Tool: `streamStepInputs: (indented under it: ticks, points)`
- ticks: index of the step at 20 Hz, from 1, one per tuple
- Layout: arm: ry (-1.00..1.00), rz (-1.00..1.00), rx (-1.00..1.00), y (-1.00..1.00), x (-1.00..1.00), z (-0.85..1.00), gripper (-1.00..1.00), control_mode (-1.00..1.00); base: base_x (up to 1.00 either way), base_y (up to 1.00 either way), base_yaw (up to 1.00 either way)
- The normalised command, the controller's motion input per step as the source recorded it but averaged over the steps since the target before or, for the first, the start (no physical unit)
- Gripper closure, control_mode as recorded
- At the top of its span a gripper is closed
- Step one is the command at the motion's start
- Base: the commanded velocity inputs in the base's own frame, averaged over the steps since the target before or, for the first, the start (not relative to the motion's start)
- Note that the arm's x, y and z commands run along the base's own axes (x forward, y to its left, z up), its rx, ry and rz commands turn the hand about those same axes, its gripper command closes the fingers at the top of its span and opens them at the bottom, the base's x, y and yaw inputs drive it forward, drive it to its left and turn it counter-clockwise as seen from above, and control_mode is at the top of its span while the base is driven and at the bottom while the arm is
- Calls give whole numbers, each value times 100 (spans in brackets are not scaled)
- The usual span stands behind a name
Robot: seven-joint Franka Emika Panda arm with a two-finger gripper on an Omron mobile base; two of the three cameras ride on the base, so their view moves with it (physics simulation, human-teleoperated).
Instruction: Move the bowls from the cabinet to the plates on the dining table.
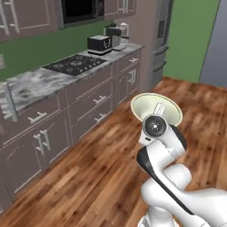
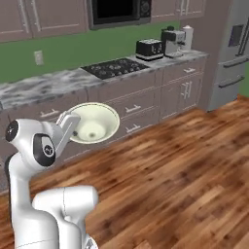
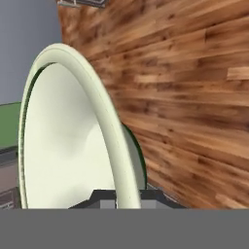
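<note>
Even, bright rendered light with no cast shadows; soft low-resolution blur; faint sheen on the floor (image 2: pixel 185 160) toward 3 o'clock.

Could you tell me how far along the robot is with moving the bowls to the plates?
Done: one bowl is out of the cabinet, since the pale cream-green bowl is up in the air over the wood floor.
In hand: the gripper is shut on that bowl's rim, holding it tilted.
Left: this bowl still has to be set on a plate; the plates, the dining table and the second bowl are not in sight.
</note>
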Motion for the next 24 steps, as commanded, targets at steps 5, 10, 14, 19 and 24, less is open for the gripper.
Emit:
streamStepInputs:
  ticks: [5, 10, 14, 19, 24]
  points:
    - [0, 0, 0, 0, 0, 0, 100, 100, 38, -32, -53]
    - [0, 0, 0, 0, 0, 0, 100, 100, 71, -31, -47]
    - [0, 0, 0, 0, 0, 0, 100, 100, 90, -29, -46]
    - [0, 0, 0, 0, 0, 0, 100, 100, 97, -25, -47]
    - [0, 0, 0, 0, 0, 0, 100, 100, 83, -10, -50]
